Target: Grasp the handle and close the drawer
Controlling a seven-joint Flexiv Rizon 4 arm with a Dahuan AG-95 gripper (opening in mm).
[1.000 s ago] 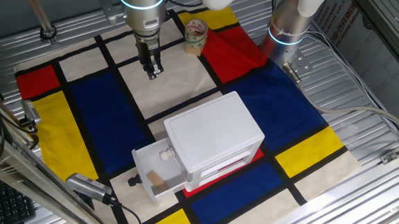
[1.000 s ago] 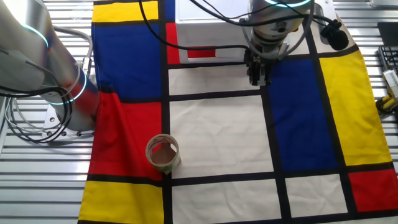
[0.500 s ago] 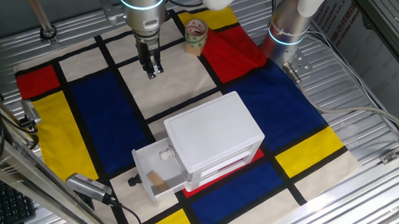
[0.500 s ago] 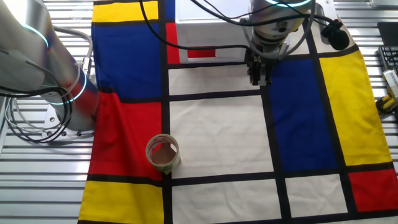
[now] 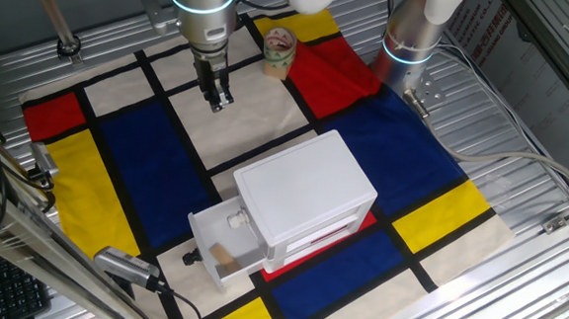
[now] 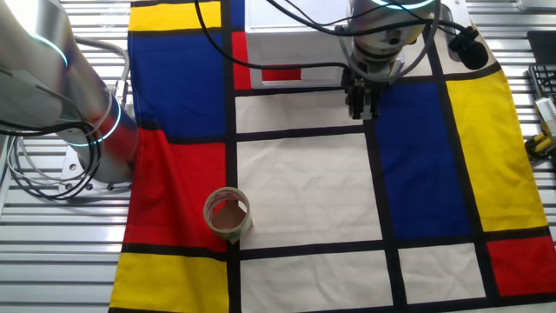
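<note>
**One drawer open, gripper well away from it**

Two arms in frame. We see the gripper (image 5: 217,101) pointing straight down over a cream panel of the checked cloth (image 5: 126,160), at the far side of the tabletop (image 5: 525,105). Fingers are close together with almost no gap between them, and nothing is held. In the other fixed view the gripper (image 6: 360,111) hangs just off the black line between a cream panel and a blue one.

White cabinet (image 5: 307,196) sits on the cloth toward the near edge, well apart from the gripper. Its side shows slots with red behind them. In the other fixed view only a strip of the cabinet (image 6: 287,39) shows at the top edge, partly behind the arm.

The drawer (image 5: 222,243) is pulled out from the cabinet's left face, open top exposed. A small tan item lies inside it; we can't tell what it is. The handle (image 5: 191,258) is a tiny dark knob on the drawer front, facing the near left corner, nothing touching it.

A roll of tape (image 5: 279,50) stands on the cloth beyond the gripper, near a red panel. In the other fixed view the roll (image 6: 228,214) sits at the junction of red and cream panels.

A dark cylinder with a cable (image 5: 125,266) lies at the near edge, beside the drawer front.
</note>
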